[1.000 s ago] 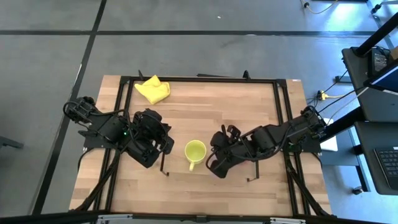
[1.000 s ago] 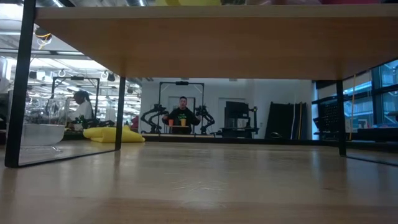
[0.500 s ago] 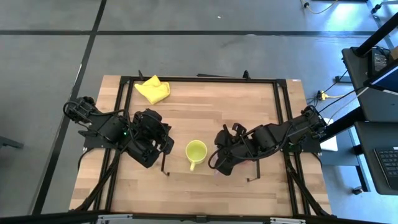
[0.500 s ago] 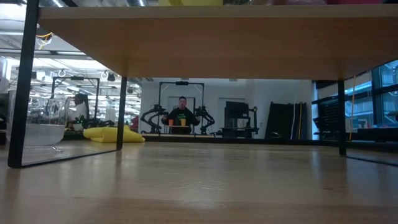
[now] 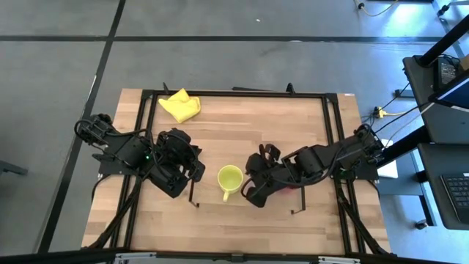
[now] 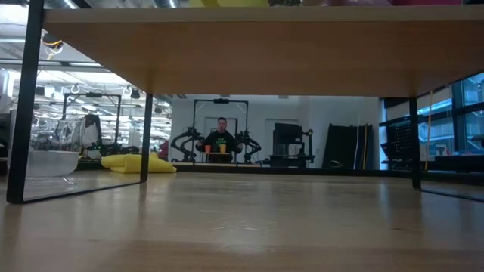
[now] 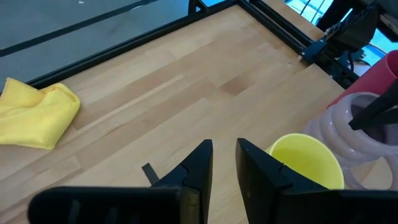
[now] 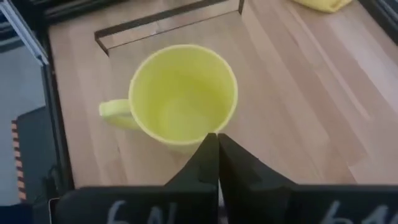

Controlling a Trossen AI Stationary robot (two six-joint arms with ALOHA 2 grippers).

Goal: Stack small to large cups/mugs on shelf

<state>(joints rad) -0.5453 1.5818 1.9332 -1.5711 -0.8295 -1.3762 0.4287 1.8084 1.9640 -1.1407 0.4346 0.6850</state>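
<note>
The yellow-green mug stands upright on the light-wood shelf, its handle toward the table's near edge. My right gripper is shut, its tips at the mug's rim on the side toward the table's right edge. In the left wrist view the purple mug stands just beyond the yellow-green one, with the red cup behind it; my right arm partly covers both. My left gripper hovers to the mug's left, narrowly open with nothing between its fingers. A clear glass shows at the left of the low view. My right gripper's shut fingertips stand against the yellow-green mug's rim, slanting down from the table's right side, about a quarter turn round from the handle. I cannot tell whether they touch it. The mug stands upright on the shelf.
A crumpled yellow cloth lies at the table's far left corner. The shelf's black end frames stand to either side of the mugs. Black rails border the tabletop. Bare wood lies between the cloth and the mugs.
My right gripper has drawn back a little toward the table's right edge and come back to the yellow-green mug's rim, staying shut. The mug stands where it was.
</note>
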